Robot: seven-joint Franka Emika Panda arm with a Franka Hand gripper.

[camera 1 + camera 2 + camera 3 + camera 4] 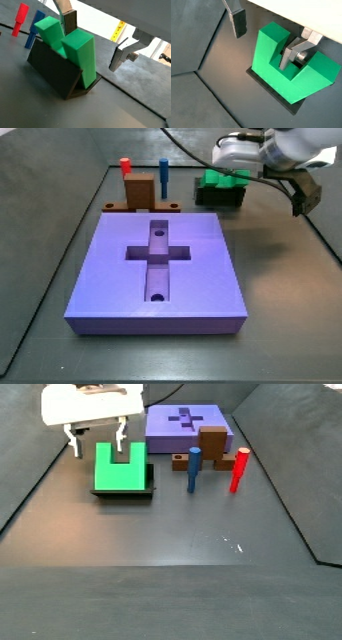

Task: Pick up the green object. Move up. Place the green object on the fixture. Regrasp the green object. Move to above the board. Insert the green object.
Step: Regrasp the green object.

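Green object (288,70) resting on the fixture (57,70), with the tool (99,439) open around one prong.

Filling both wrist views, the green object leans on the dark fixture with its two thick prongs pointing up and the notch between them. One silver finger (298,50) sits down inside that notch, while the other finger (238,22) hangs outside the piece, so one prong stands between the jaws; they are spread wide and whether a pad touches the prong cannot be told, so nothing is clamped. In a side view the tool hovers directly over the green object, which sits at the far end of the table beyond the purple board (158,268). Red peg (239,469) and blue peg (194,468) stand upright beside a brown wooden block (211,457) between the board and the fixture.
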